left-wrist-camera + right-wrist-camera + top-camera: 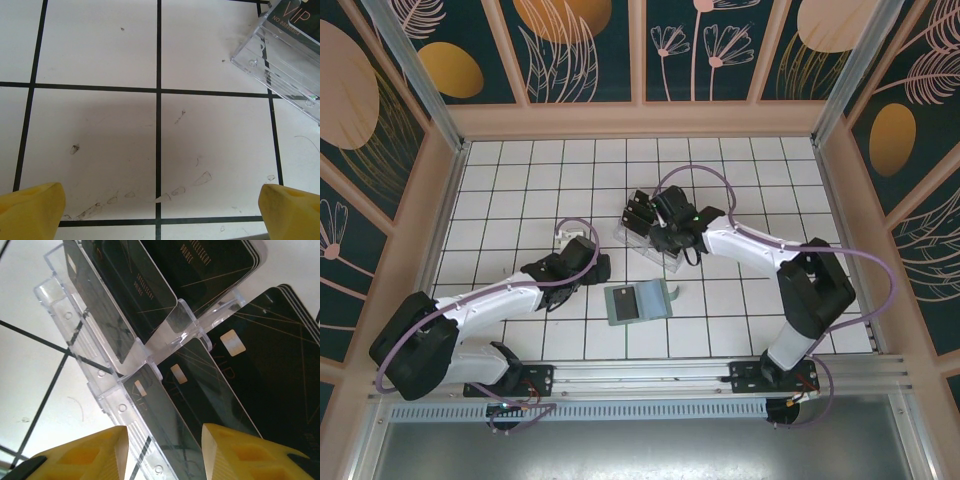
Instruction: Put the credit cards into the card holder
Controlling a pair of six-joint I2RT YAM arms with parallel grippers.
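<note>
The credit cards [210, 385] are thin and black with small pale chips and faint lines, standing tilted on edge in the slots of a clear rack [70, 310]. The card holder [638, 302], sage-green, lies flat on the white tiles, apart from them

black credit cards [270, 365], sage-green card holder [638, 302]

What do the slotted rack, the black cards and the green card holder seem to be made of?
The slotted rack: clear hard plastic, probably acrylic; tile lines show through it and its edges glint.
The credit cards: thin stiff plastic, glossy black, with fine pale lines.
The card holder: matte grey-green, perhaps leather or imitation; too small to tell.
</note>
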